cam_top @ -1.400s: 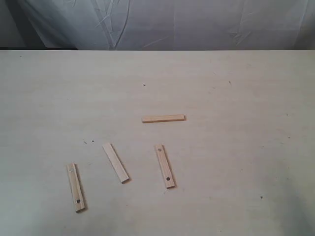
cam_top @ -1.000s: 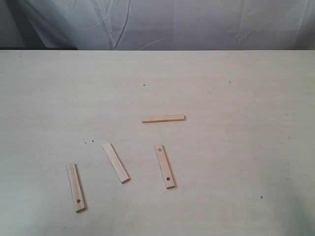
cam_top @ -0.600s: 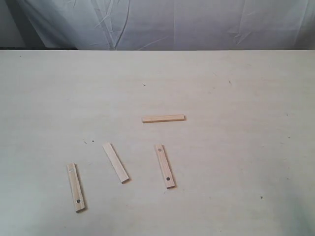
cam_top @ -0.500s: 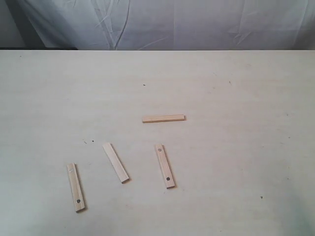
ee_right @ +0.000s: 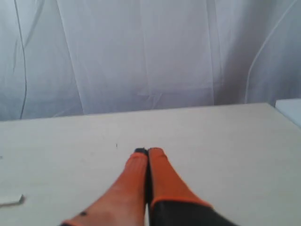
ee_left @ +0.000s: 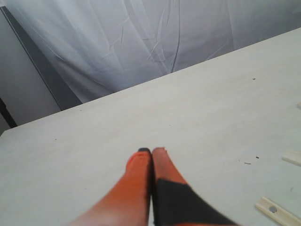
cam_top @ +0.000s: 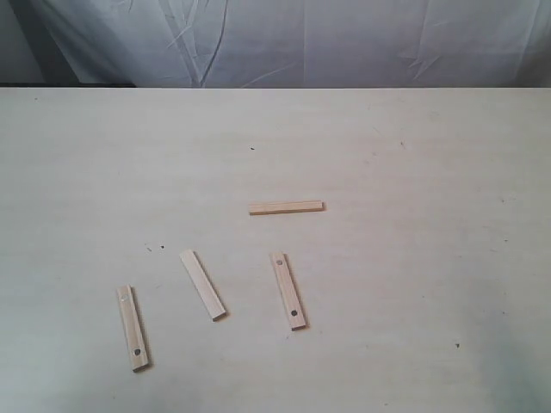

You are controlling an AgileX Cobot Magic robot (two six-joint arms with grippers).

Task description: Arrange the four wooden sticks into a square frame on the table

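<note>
Four pale wooden sticks lie apart on the table [cam_top: 413, 155]. A plain one [cam_top: 287, 207] lies crosswise near the middle. Another plain one [cam_top: 203, 285] lies slanted toward the front left. A stick with two holes [cam_top: 288, 291] lies front centre, and a second holed one [cam_top: 133, 328] sits at the far front left. No square frame is formed. Neither gripper shows in the exterior view. My left gripper [ee_left: 151, 151] is shut and empty above bare table, with a holed stick [ee_left: 277, 211] off to its side. My right gripper [ee_right: 148, 151] is shut and empty too, a stick end [ee_right: 10, 200] showing at the frame edge.
A white cloth backdrop [cam_top: 284, 43] hangs behind the table's far edge. A few tiny dark specks [cam_top: 155, 249] dot the surface. In the right wrist view the table's side edge [ee_right: 287, 113] shows.
</note>
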